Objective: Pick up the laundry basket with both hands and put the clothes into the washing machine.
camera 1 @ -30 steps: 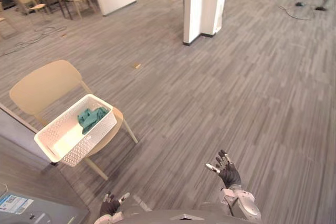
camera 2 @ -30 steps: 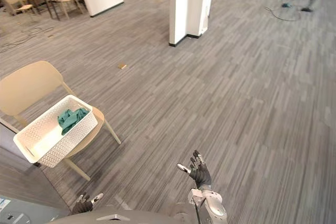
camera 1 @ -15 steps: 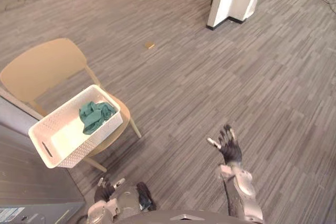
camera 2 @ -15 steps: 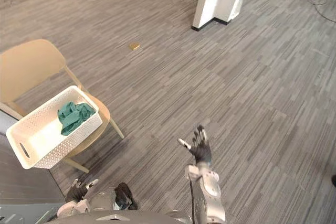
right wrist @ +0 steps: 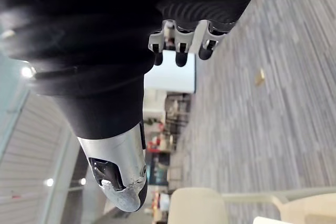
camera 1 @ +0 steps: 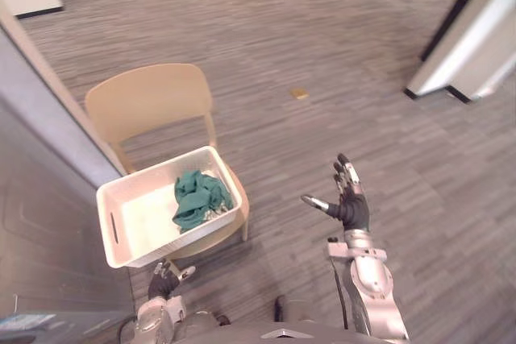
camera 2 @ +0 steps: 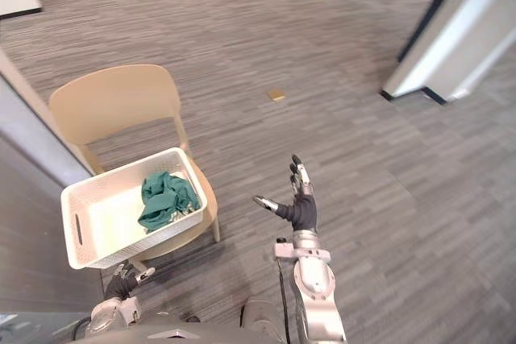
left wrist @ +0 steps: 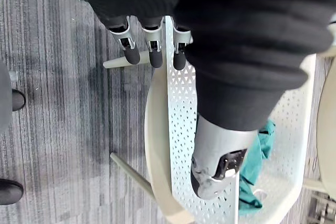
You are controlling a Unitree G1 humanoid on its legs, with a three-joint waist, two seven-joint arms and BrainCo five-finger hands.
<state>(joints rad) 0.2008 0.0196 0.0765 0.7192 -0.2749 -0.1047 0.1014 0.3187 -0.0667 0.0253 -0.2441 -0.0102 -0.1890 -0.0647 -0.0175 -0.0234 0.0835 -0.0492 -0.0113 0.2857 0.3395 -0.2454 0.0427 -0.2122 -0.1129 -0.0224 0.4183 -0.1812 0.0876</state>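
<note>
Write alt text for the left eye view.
A white perforated plastic laundry basket holding crumpled green clothes sits on a beige plastic chair. The right robot hand is raised open over the grey plank floor; the left robot hand is low, by the basket's near edge.

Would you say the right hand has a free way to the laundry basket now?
Probably yes: the right hand is open and empty, with only floor between it and the basket on the chair.

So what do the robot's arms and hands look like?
Both arms are silver-grey with rounded metal forearms. The right hand and left hand each have a dark ribbed cover over the back and wrist, and silver fingers with dark tips.
</note>
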